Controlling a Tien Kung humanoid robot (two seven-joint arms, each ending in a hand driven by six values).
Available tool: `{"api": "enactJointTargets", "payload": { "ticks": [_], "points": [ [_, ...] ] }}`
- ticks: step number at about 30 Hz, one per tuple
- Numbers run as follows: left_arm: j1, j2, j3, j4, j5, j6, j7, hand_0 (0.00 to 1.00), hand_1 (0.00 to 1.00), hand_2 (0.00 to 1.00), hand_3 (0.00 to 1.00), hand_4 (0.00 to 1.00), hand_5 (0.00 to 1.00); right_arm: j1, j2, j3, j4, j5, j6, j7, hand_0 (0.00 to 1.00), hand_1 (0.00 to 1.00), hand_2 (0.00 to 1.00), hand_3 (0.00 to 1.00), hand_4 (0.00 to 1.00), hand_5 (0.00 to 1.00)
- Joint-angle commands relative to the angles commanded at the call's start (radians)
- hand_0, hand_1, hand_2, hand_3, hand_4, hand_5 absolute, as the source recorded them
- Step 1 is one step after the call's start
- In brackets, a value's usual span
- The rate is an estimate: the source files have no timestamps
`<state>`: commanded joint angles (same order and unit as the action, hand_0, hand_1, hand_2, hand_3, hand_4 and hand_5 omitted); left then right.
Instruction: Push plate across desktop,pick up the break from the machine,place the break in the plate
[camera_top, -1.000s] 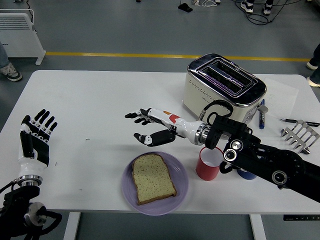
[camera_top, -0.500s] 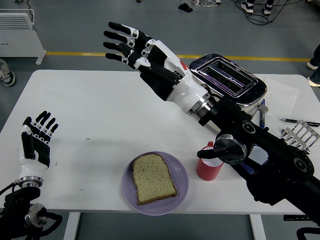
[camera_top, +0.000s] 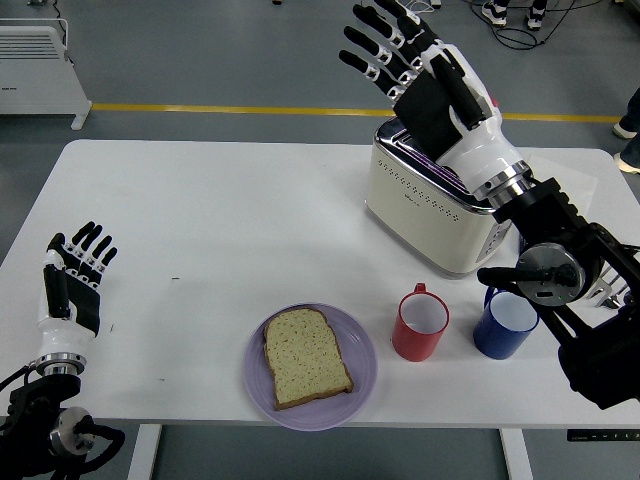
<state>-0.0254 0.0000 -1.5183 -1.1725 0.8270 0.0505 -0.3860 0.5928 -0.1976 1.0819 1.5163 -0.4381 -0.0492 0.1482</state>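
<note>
- The slice of bread (camera_top: 307, 356) lies flat in the purple plate (camera_top: 362, 372), pale and untoasted, crust toward the table's near edge
- The plate sits close to the near edge of the white table (camera_top: 200, 220), a little left of the middle, with nothing touching it
- Just to its right stands a red mug (camera_top: 419, 324), upright, handle turned away toward the far side; it is close to the plate but not touching
- Right of that is a blue mug (camera_top: 504, 324), also upright, partly behind the black arm
- Behind the two mugs stands the cream and chrome toaster (camera_top: 430, 215), set at an angle, its top mostly hidden by the raised hand
- The right hand (camera_top: 430, 75) is held up high over the toaster, well clear of the bread and plate, palm facing the camera; its fingers (camera_top: 372, 45) are spread wide and straight, pointing up and left, holding nothing
- Its black forearm runs down to the right, passing over the blue mug and out at the picture's lower right
- The left hand (camera_top: 70, 285) is at the table's left edge, far from the plate, upright with its fingers extended and slightly apart, empty
- On the floor beyond the table runs a yellow line (camera_top: 220, 108), and a white heater (camera_top: 40, 65) stands at the upper left
</note>
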Motion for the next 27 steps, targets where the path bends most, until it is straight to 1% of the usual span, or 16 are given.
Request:
{"api": "enactJointTargets", "payload": {
  "ticks": [1, 3, 7, 8, 13, 14, 15, 19, 23, 27],
  "points": [
    [0.001, 0.0, 0.0, 0.0, 0.0, 0.0, 0.0, 0.806, 0.814, 0.84, 0.725, 0.539, 0.998, -0.018, -0.012, 0.026, -0.003, -0.003, 0.001, 0.001, 0.805, 0.796, 0.822, 0.815, 0.509, 0.479],
    [0.002, 0.0, -0.001, -0.001, 0.0, 0.0, 0.001, 0.806, 0.814, 0.84, 0.725, 0.539, 0.998, -0.054, -0.029, 0.079, -0.011, -0.011, 0.002, 0.002, 0.805, 0.796, 0.822, 0.815, 0.509, 0.479],
    [0.003, 0.0, -0.005, -0.001, 0.0, 0.0, 0.001, 0.804, 0.812, 0.839, 0.724, 0.539, 0.998, -0.13, -0.056, 0.19, -0.024, -0.014, 0.005, 0.001, 0.8, 0.791, 0.814, 0.805, 0.507, 0.489],
    [0.003, 0.0, -0.005, -0.001, 0.001, 0.0, 0.002, 0.804, 0.812, 0.839, 0.724, 0.539, 0.998, -0.139, -0.059, 0.205, -0.027, -0.013, 0.005, 0.001, 0.8, 0.791, 0.814, 0.805, 0.507, 0.489],
    [0.001, 0.0, -0.009, -0.005, 0.001, -0.001, 0.002, 0.804, 0.811, 0.839, 0.723, 0.539, 0.998, -0.231, -0.085, 0.327, -0.061, -0.004, 0.005, 0.001, 0.794, 0.783, 0.808, 0.8, 0.507, 0.491],
    [-0.001, 0.0, -0.014, -0.007, 0.003, -0.001, 0.004, 0.804, 0.811, 0.839, 0.723, 0.539, 0.998, -0.256, -0.092, 0.353, -0.078, 0.0, 0.006, 0.001, 0.794, 0.783, 0.808, 0.8, 0.507, 0.491],
    [-0.001, 0.0, -0.015, -0.007, 0.003, -0.002, 0.004, 0.804, 0.811, 0.839, 0.723, 0.539, 0.998, -0.265, -0.094, 0.363, -0.082, 0.001, 0.007, 0.001, 0.794, 0.783, 0.808, 0.8, 0.507, 0.491],
    [-0.001, 0.0, -0.029, -0.029, -0.004, -0.005, 0.011, 0.805, 0.811, 0.839, 0.723, 0.539, 0.998, -0.345, -0.1, 0.425, -0.126, 0.025, 0.01, -0.002, 0.793, 0.778, 0.802, 0.794, 0.507, 0.492],
    [-0.005, 0.0, -0.054, -0.06, -0.025, -0.013, 0.021, 0.805, 0.811, 0.839, 0.723, 0.539, 0.998, -0.423, -0.104, 0.427, -0.137, 0.12, 0.04, -0.018, 0.793, 0.778, 0.802, 0.794, 0.507, 0.492],
    [-0.012, 0.0, -0.088, -0.089, -0.107, -0.038, 0.04, 0.806, 0.811, 0.839, 0.724, 0.54, 0.998, -0.48, -0.091, 0.423, -0.14, 0.147, 0.054, -0.027, 0.781, 0.773, 0.794, 0.785, 0.507, 0.49]
  ]
}}
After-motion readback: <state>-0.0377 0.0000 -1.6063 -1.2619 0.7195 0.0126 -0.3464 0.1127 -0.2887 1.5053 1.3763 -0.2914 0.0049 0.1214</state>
